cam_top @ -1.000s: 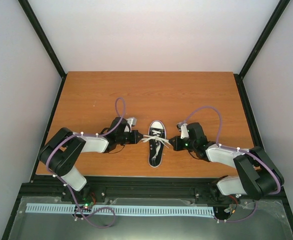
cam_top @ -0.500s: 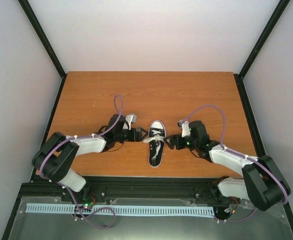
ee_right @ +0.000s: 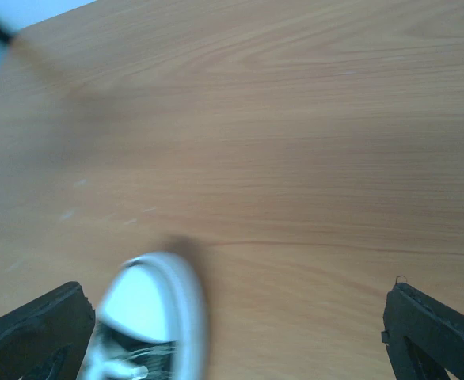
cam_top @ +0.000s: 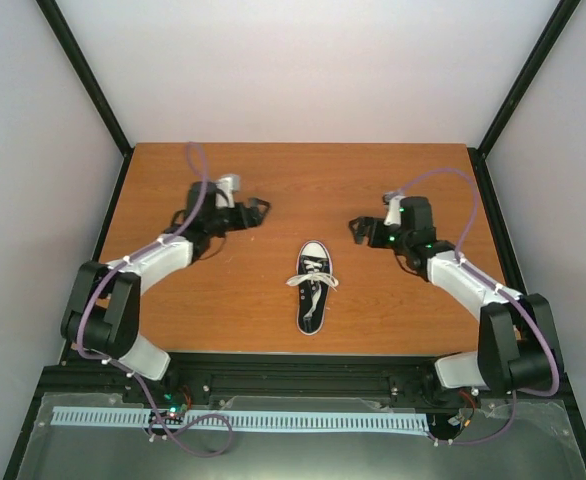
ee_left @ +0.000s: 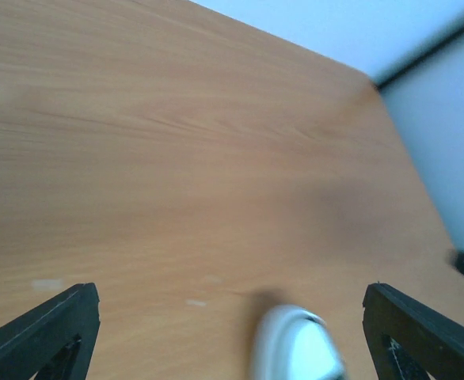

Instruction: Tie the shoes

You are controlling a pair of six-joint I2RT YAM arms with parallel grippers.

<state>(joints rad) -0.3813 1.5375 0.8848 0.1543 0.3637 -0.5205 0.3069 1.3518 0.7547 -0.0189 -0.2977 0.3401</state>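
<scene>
**Top external view: both tools off the shoe, bow apparently made**

You have the shoe [cam_top: 313, 290] lying alone on the worktop [cam_top: 303, 180], near its front edge, toe pointing away from the arm bases. Its white laces [cam_top: 313, 281] spread across the instep in what looks like a bow with a loop to each side. Whether the knot is snug is too small to tell, so judge the tying as done or nearly done, with at most a check or a final tug left.

The left tool [cam_top: 257, 208] and the right tool [cam_top: 357, 228] are both released, holding nothing. Each wrist view shows its fingers wide apart over bare wood, with the blurred toe cap [ee_right: 157, 305] low in frame.

Half a second ago both tools sat right against the shoe's sides at the laces. Now they are well apart from it, drawn back and outward, and the shoe has not shifted.
</scene>
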